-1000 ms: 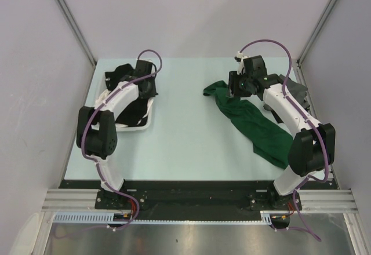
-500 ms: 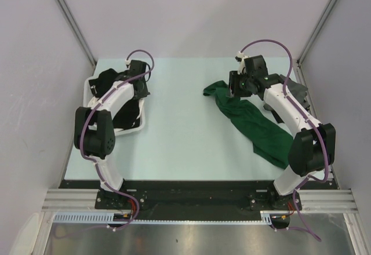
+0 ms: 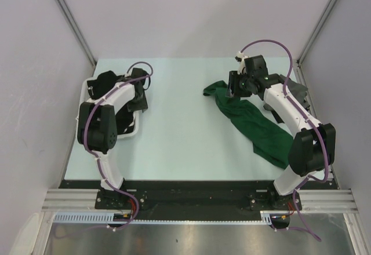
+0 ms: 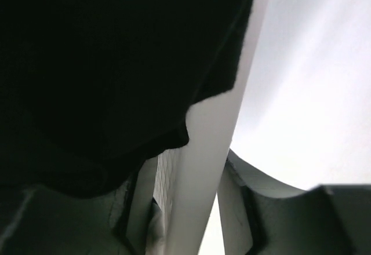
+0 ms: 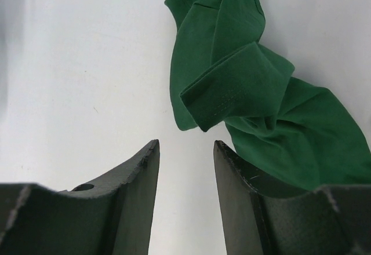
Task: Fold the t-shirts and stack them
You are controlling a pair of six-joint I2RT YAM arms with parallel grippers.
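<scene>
A dark green t-shirt (image 3: 255,124) lies crumpled in a long diagonal strip on the right half of the table. My right gripper (image 3: 235,87) hovers at its far end, open, with one folded corner of the shirt (image 5: 243,87) just ahead of the empty gap (image 5: 185,148). Black t-shirts (image 3: 105,82) fill the white basket (image 3: 132,130) on the left. My left gripper (image 3: 139,99) is at the basket's right side. In the left wrist view its jaws stand open on either side of the basket wall (image 4: 203,150), with black cloth (image 4: 104,64) above.
A grey t-shirt (image 3: 298,90) lies at the table's right edge, partly hidden behind the right arm. Grey walls enclose the table on the left, right and far sides.
The basket has slid left and turned, with the left gripper on its rim. The left jaws have since opened off the rim. The right arm and the green shirt have not moved.
</scene>
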